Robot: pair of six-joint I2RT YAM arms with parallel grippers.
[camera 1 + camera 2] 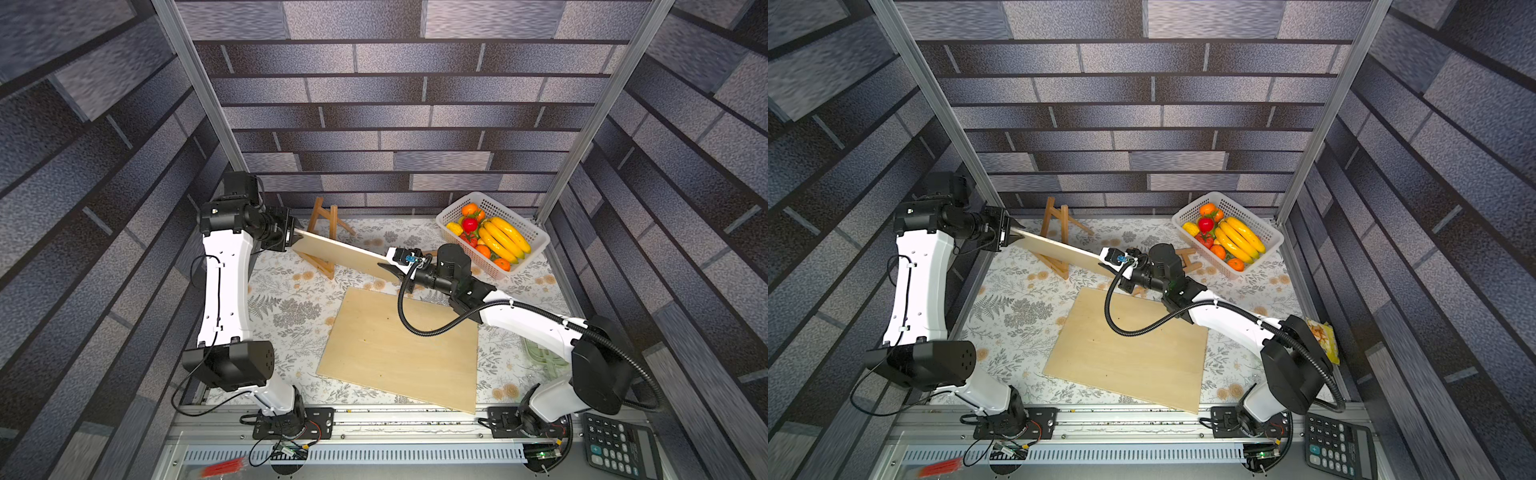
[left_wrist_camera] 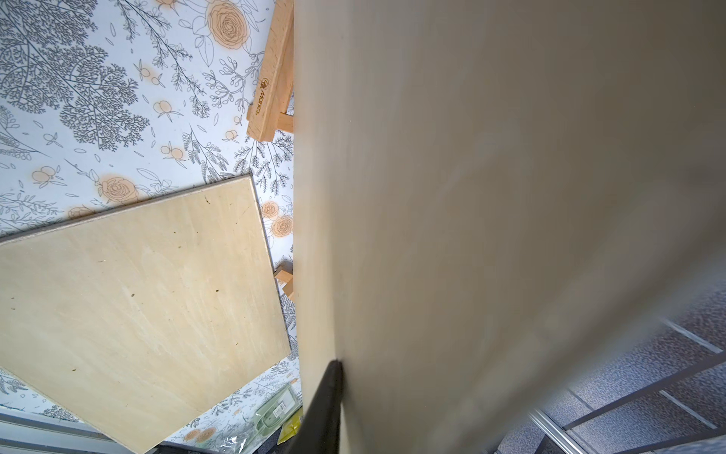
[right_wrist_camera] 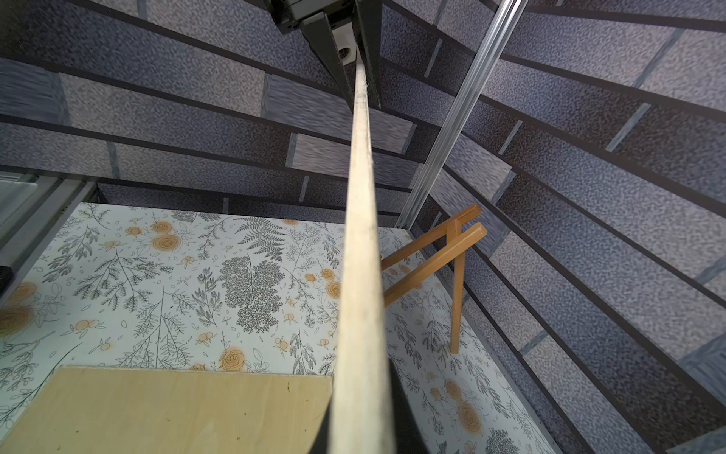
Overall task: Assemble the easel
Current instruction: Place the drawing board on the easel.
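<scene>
Your small wooden easel (image 1: 333, 222) stands upright at the far left. A thin plywood board (image 1: 345, 255) hangs on edge before it; a second board (image 1: 399, 349) lies flat, near centre.

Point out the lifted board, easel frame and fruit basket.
lifted board (image 1: 345, 255): in a top view, middle of its face.
easel frame (image 1: 333, 220): in a top view, one upright bar.
fruit basket (image 1: 515, 217): in a top view, far rim.

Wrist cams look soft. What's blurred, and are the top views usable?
Left wrist view: the held pale plywood board fills most of the frame, soft; the flat plywood sheet is sharp. Right wrist view: that board is edge-on, blurring nearest the lens; the wooden easel frame is crisp. Both top views: brick-pattern walls smear toward the edges.
</scene>
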